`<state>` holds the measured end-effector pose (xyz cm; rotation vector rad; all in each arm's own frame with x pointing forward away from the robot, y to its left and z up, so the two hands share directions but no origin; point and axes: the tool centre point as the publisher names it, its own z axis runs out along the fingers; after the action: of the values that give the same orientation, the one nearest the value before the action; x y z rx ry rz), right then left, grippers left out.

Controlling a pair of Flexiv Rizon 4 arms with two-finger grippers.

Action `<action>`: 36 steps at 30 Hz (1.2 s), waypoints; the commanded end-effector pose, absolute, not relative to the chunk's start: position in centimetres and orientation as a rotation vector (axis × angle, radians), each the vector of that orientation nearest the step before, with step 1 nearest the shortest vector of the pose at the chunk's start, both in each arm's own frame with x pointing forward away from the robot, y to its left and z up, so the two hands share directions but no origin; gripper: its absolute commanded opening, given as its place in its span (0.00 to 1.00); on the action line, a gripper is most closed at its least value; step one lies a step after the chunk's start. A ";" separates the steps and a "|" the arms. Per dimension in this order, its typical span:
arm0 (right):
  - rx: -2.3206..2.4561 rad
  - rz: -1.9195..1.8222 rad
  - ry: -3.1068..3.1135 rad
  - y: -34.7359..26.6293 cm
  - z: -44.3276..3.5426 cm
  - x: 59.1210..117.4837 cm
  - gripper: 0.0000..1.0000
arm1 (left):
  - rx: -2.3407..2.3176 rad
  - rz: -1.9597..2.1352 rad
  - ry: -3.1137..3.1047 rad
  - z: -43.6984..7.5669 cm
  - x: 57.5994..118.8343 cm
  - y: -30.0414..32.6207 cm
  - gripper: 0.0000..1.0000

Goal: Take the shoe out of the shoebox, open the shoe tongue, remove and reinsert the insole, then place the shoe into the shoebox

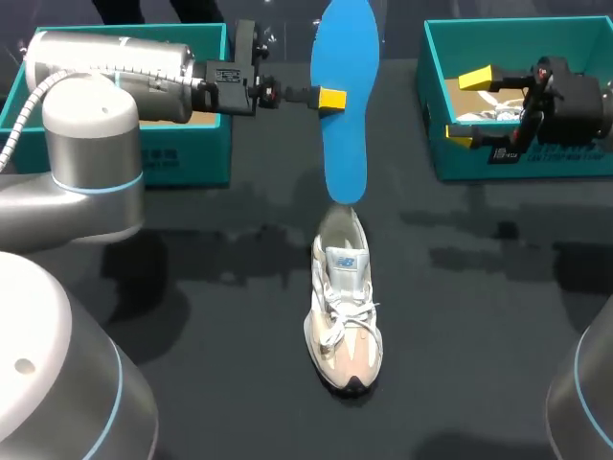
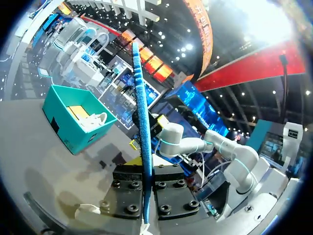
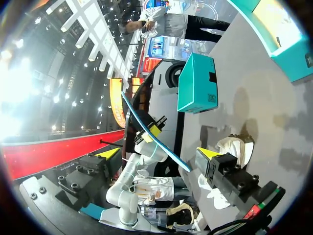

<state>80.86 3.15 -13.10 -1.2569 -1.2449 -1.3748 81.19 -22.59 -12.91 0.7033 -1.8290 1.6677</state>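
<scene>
Clamping insole (image 1: 347,57) | left gripper (image 1: 339,99) (far tip hidden) | right gripper (image 1: 469,107) spread

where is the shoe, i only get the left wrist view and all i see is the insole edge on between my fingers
Observer: The shoe lies in the middle of the table, toe toward the robot, its heel opening just under the lower end of the insole.
Operator: am i gripping the insole at its end or along its side
Observer: Along its side, about halfway up; the left gripper is shut on it and the insole stands upright.
Operator: and where is my other gripper
Observer: The right gripper is open, held in the air well above the table, on the right arm's side.
</scene>
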 end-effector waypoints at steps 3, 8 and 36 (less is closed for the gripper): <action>-1.261 -1.374 -1.245 3.2 -13.1 80.8 1.00 | 0.932 1.593 -1.580 -13.7 81.5 -23.7 0.00; -1.261 -1.374 -1.245 3.2 -13.1 80.8 1.00 | 1.096 1.563 -1.431 -13.8 81.5 -24.1 0.00; -1.407 -1.257 -1.564 3.0 -11.0 80.3 1.00 | 1.218 1.341 -1.247 -16.5 80.9 -24.9 0.00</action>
<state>80.77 3.03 -12.49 -1.3200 -1.4891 -1.3164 80.88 -24.50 -16.26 1.2113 -1.2484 1.3414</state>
